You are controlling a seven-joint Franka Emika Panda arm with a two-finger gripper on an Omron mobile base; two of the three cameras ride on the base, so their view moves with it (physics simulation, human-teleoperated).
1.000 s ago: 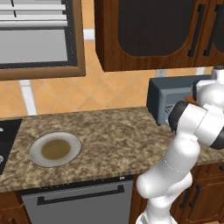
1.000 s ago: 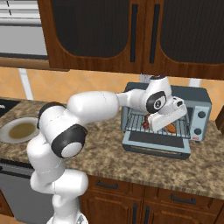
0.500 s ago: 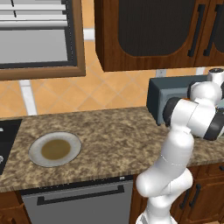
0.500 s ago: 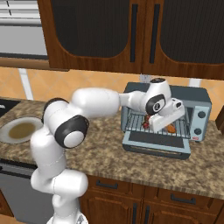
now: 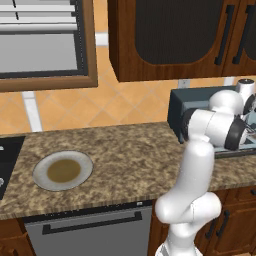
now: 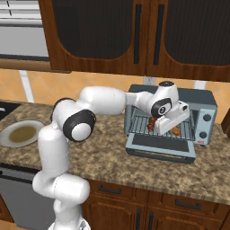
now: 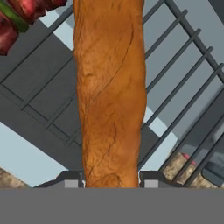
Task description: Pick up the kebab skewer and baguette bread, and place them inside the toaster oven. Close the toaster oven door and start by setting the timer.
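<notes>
**One loaf clamped at the oven mouth**

Three views split the scene between them. In the right base view the arm reaches right across the surface (image 6: 112, 157) to the oven (image 6: 204, 105), whose door (image 6: 161, 146) lies dropped flat toward the near edge. The tool (image 6: 173, 126) sits in the opening, with the orange end of the baguette (image 6: 175, 130) peeking out below it and a dark red bit of the skewer (image 6: 152, 122) just to its left on the rack (image 6: 139, 122).

The hand view gives what that one cannot: the tool (image 7: 111, 178) is clamped on the baguette (image 7: 111, 87), a finger pressed to either side of the loaf's near end. The loaf runs straight away over the rack (image 7: 183, 83) bars. The skewer (image 7: 19, 15) lies beside it at the upper left, red chunks with a strip of green, apart from the loaf.

The left base view adds the far-left end of the surface (image 5: 130, 150): a plate (image 5: 80, 157) with a brownish centre, well apart from the oven (image 5: 177, 112), whose blue-grey side shows behind the arm's elbow.
</notes>
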